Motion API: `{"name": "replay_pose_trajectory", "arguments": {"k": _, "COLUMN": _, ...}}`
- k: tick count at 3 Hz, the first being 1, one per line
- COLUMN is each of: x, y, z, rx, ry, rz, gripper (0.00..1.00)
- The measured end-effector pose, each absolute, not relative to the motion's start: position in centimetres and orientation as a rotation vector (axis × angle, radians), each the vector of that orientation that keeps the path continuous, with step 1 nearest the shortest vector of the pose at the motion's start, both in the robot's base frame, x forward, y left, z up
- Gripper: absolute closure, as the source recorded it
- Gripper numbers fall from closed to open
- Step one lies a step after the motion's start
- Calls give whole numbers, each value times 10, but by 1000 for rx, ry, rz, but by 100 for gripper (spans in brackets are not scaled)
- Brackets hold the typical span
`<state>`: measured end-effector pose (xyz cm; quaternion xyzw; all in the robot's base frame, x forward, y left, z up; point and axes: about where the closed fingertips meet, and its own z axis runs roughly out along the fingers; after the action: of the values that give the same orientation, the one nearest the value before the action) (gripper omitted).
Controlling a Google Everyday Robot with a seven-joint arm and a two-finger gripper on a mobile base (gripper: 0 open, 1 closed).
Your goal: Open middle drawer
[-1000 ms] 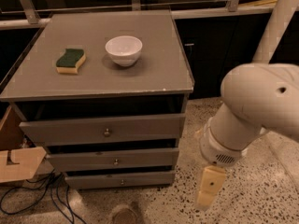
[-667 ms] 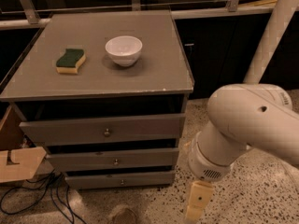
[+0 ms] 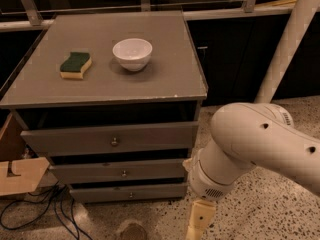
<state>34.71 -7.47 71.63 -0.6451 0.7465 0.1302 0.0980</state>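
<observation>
One second on, the gripper (image 3: 200, 222) has swung left and down (grip unreadable), low by the bottom drawer (image 3: 100, 195); middle drawer (image 3: 90, 173) untouched.

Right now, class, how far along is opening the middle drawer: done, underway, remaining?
Done: nothing; the middle drawer looks shut, its knob untouched. In hand: the tool hangs low, below and right of the drawer, clear of the knob. Left: reach the knob, grip, pull.

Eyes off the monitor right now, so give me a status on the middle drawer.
Gripper low, right of the cabinet. Middle drawer looks shut, knob untouched. Bowl and sponge on top, not in the way.
</observation>
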Motion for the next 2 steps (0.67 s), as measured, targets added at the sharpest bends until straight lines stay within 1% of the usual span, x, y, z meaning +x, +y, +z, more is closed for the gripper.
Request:
{"name": "replay_pose_trajectory", "arguments": {"k": 1, "x": 359, "y": -65, "z": 702, "rx": -1900, "ry": 2171, "rz": 360, "gripper": 0}}
{"name": "replay_pose_trajectory", "arguments": {"k": 2, "x": 402, "y": -42, "z": 660, "rx": -1871, "ry": 2083, "rz": 310, "gripper": 0}}
